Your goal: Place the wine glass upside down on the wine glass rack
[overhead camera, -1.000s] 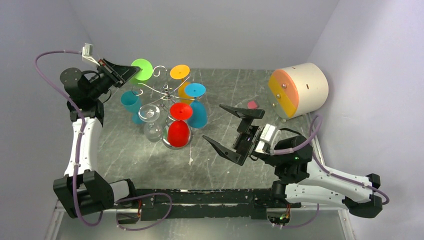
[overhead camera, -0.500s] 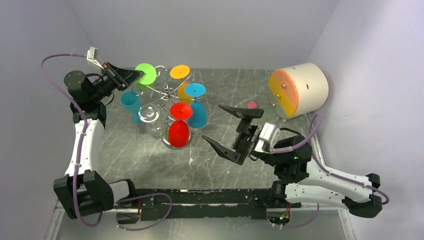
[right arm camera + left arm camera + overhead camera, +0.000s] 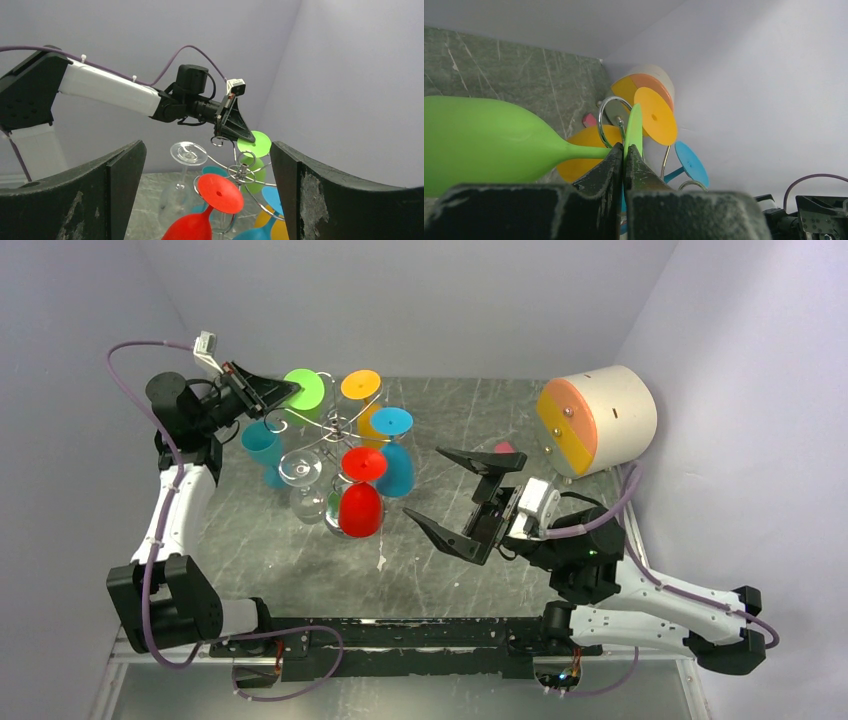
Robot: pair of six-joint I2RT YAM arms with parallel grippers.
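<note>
Foot of green wine glass (image 3: 484,145) sits clamped in left gripper (image 3: 624,152) for hooking onto wine glass rack (image 3: 610,111); right gripper (image 3: 424,485) gapes empty.

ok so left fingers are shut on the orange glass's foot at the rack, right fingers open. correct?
Wrong colour: the left fingers are shut on the foot of the green glass, not the orange one, as the left wrist view shows. The rest holds: it is at the rack, and the right fingers are open.
</note>
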